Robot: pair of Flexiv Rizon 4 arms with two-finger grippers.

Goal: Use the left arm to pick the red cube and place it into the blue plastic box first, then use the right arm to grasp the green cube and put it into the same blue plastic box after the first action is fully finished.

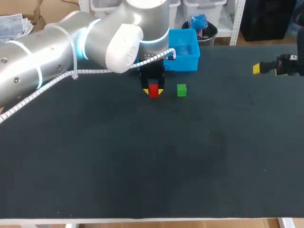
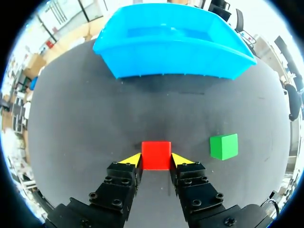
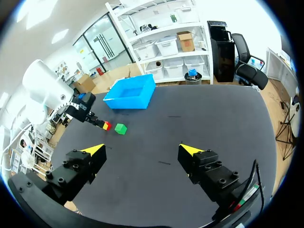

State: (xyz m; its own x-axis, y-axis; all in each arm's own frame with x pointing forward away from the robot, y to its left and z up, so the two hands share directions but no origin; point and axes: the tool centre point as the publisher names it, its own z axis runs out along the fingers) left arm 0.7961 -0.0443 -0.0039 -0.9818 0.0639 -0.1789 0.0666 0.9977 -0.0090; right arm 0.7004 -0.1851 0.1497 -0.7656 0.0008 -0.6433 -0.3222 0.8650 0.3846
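Observation:
The red cube (image 2: 156, 155) sits on the dark table between the yellow tips of my left gripper (image 2: 156, 160), and both tips press its sides, so the gripper is shut on it. From above, the red cube (image 1: 153, 90) lies just in front of the blue plastic box (image 1: 186, 56). The green cube (image 1: 181, 90) rests a short way to its right, apart from the fingers. Ahead of the left gripper, the box (image 2: 171, 66) shows nothing inside. My right gripper (image 3: 142, 151) hangs open over the right side, far from both cubes.
The blue box stands at the table's far edge. My left arm (image 1: 71, 47), with its white coiled cable, stretches across the back left of the table. My right arm (image 1: 285, 65) enters at the far right edge.

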